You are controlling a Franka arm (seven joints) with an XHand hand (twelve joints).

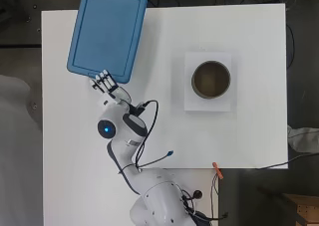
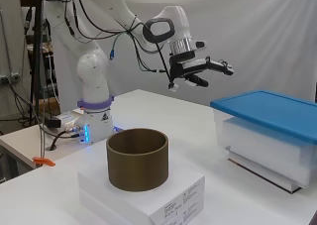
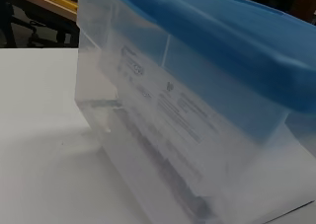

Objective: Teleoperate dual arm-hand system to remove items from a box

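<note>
Currently hand (image 2: 200, 72) hovers, fingers straight, holding nothing, above near edge of one clear box (image 2: 270, 148), blue lid (image 1: 107, 32) on, at table (image 1: 249, 37) corner. One brown cylinder (image 1: 211, 79) well apart.

A white desk (image 1: 249, 136) carries a flat white carton (image 2: 163, 195) with small print on its side. On top of this carton stands a short brown cylinder (image 2: 137, 158), upright and open at the top. An orange clamp (image 1: 218, 170) sits at the desk edge, near dark cables (image 1: 269, 165).
</note>
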